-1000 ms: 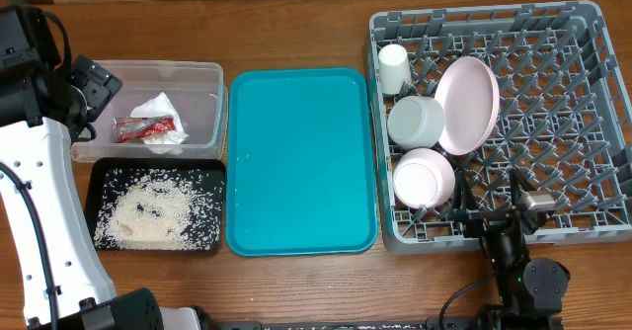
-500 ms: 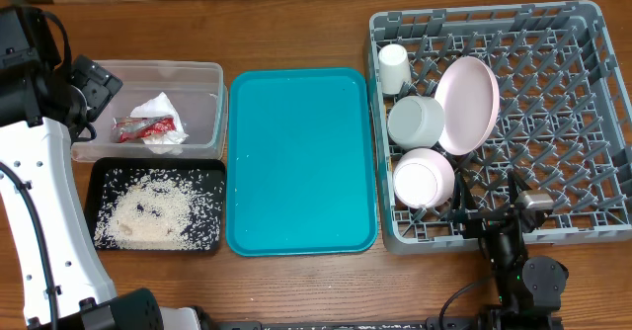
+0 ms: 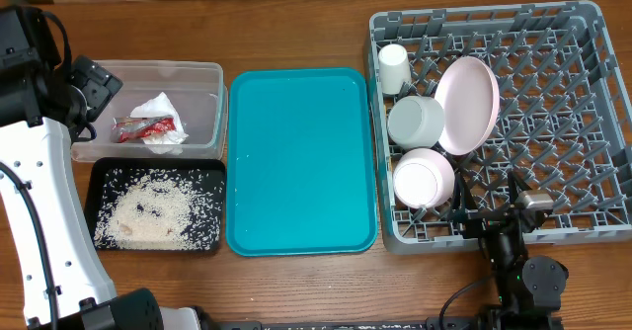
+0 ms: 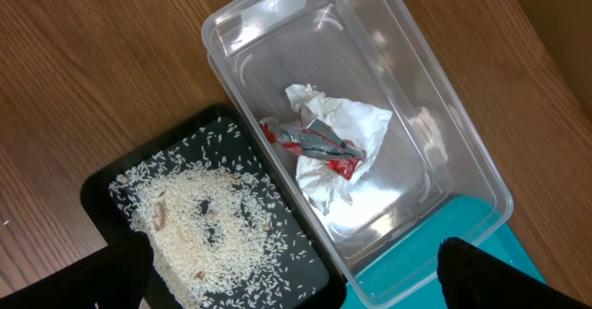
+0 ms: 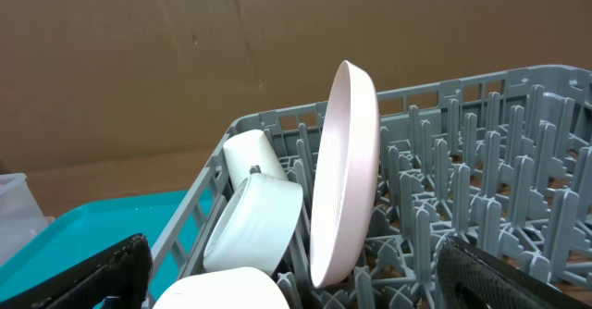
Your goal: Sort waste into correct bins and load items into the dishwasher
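1. Wrapper (image 4: 314, 144) and napkin (image 4: 347, 124) were seen in the tub (image 4: 462, 152), rice (image 4: 203, 221) in the black tray (image 4: 102, 175).
2. Plate (image 3: 469, 103), cup (image 3: 393, 66) and bowls (image 3: 415, 121) were seen in the rack (image 3: 583, 73).
3. Left claw (image 4: 296, 281) and right claw (image 5: 305, 272) were spread wide, empty; nothing seemed left.

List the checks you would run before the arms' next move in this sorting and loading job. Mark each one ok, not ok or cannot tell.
1. Red wrapper and napkin lie inside the clear tub: ok.
2. Rice lies in the black tray: ok.
3. Teal tray holds no dishes or wrappers: ok. Stray grains on it: cannot tell.
4. Pink plate stands on edge among the pegs of the grey rack: ok.
5. Cup, far bowl and near bowl sit in the rack: ok.
6. Left gripper and right gripper are open and empty: ok.
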Available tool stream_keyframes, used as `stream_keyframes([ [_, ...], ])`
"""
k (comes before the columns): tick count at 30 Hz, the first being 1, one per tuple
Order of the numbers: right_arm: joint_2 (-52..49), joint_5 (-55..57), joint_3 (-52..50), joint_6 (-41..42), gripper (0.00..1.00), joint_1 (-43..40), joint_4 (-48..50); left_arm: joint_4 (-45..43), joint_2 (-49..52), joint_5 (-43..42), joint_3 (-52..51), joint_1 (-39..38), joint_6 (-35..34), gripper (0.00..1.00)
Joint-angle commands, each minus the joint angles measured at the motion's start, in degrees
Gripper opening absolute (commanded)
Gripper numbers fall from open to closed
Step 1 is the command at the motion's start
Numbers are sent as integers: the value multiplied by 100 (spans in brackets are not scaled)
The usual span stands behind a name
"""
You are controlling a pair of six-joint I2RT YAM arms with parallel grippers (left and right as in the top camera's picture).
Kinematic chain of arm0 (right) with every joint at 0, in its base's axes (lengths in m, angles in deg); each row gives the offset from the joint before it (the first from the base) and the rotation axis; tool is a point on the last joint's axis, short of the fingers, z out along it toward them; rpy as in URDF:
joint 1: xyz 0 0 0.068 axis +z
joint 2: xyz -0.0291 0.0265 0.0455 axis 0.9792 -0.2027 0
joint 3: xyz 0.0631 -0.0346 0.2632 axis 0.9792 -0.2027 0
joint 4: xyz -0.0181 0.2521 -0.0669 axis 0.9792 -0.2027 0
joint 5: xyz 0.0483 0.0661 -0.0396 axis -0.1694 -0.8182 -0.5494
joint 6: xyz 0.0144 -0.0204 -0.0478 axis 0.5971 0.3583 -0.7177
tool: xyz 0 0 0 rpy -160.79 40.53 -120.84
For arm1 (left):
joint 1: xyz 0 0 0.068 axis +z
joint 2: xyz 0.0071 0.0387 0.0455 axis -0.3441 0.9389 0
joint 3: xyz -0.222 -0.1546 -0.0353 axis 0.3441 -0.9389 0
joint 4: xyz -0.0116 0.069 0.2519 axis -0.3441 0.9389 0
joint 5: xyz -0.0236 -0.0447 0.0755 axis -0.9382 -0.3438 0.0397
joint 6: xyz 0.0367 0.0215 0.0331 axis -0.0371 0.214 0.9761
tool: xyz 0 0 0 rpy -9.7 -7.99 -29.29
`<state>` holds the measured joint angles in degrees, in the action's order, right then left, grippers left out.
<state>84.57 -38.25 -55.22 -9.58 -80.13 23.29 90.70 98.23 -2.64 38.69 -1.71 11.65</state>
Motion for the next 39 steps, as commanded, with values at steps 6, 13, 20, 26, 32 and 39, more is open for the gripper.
stream_keyframes([
  [6, 68, 35, -61, 24, 100, 22, 26, -2, 13, 81, 42, -7, -52, 100],
  [13, 68, 35, -61, 24, 100, 22, 26, -2, -275, 81, 42, -376, -52, 100],
  [20, 68, 35, -61, 22, 100, 22, 26, -2, -1335, 79, 42, -1812, -55, 100],
  [26, 68, 35, -61, 22, 100, 22, 26, -2, -2216, 31, -66, -2625, -57, 100],
  [32, 68, 35, -61, 22, 100, 22, 26, -42, -3217, -46, -1040, -2511, -55, 100],
  [39, 68, 37, -61, 24, 100, 22, 26, -903, -4765, -52, -3202, -2142, -278, 100],
])
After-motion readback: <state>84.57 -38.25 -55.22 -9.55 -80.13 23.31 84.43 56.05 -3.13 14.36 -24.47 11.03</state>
